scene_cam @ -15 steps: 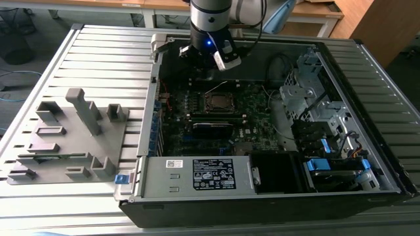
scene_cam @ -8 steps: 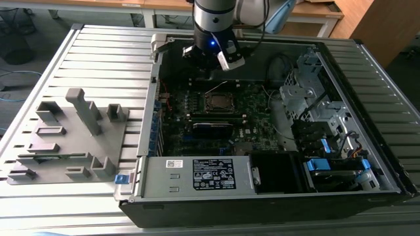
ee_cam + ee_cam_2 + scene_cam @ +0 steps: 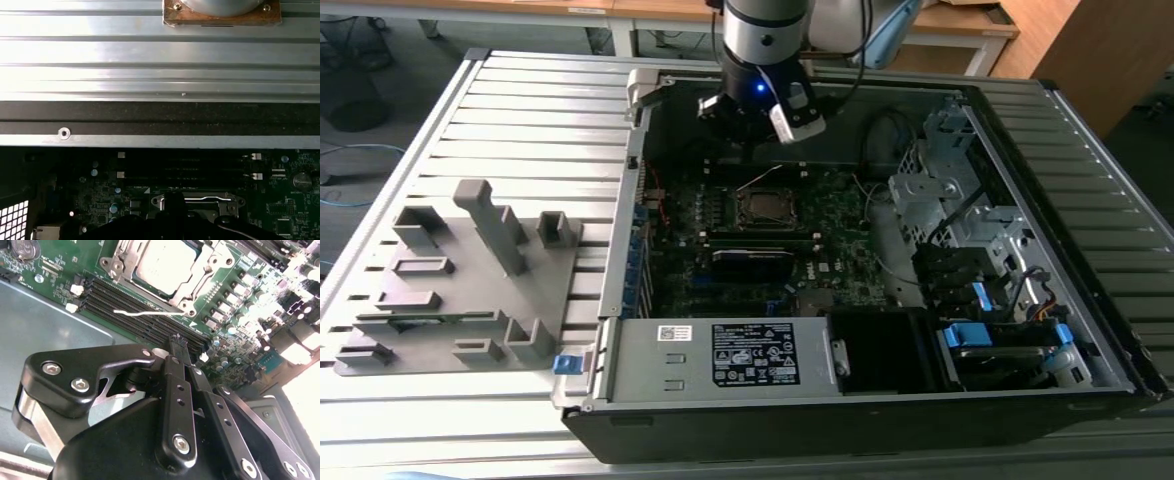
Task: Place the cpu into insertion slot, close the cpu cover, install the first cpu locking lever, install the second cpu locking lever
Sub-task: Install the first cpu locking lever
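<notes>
Hard light blows the motherboard [image 3: 50, 270] white to one side of my gripper [image 3: 179, 342] and glares off the ribbed bench [image 3: 150, 55] beyond it, while the case [image 3: 854, 435] below sits dim and shadowed.

A ribbed silver metal counter [image 3: 520, 110] is seen in the exterior view. Pale wooden desks [image 3: 654, 12] are placed at 12 o'clock and a wooden cabinet [image 3: 1101, 50] at 2 o'clock. A grey floor [image 3: 374, 170] and a dark bin [image 3: 350, 95] are seen at 10 o'clock.

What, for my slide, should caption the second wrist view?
Shut gripper poised near the cpu seated under its cpu cover.
</notes>
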### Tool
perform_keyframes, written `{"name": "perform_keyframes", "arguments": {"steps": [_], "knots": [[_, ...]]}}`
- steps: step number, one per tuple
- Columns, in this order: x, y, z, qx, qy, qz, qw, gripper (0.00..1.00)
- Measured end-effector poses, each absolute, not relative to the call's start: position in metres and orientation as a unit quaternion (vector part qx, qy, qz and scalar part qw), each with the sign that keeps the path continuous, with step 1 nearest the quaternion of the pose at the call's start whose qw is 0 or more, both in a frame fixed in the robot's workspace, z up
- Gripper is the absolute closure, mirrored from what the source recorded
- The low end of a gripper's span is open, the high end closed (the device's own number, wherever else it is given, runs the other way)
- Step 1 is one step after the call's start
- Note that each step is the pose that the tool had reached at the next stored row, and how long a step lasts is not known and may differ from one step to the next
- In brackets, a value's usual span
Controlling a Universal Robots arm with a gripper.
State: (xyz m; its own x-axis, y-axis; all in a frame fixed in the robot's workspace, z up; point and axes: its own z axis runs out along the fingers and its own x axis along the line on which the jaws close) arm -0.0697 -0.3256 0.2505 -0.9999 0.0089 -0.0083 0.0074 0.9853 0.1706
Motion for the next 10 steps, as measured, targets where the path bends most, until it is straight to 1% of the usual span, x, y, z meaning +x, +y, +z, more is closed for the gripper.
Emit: {"name": "perform_keyframes", "arguments": {"steps": [9, 10], "knots": [[-0.0649, -0.3250, 0.2475, 0.006, 0.996, 0.084, 0.005, 0.89], [-0.0649, -0.3250, 0.2474, 0.006, 0.997, 0.080, 0.005, 0.89]]}}
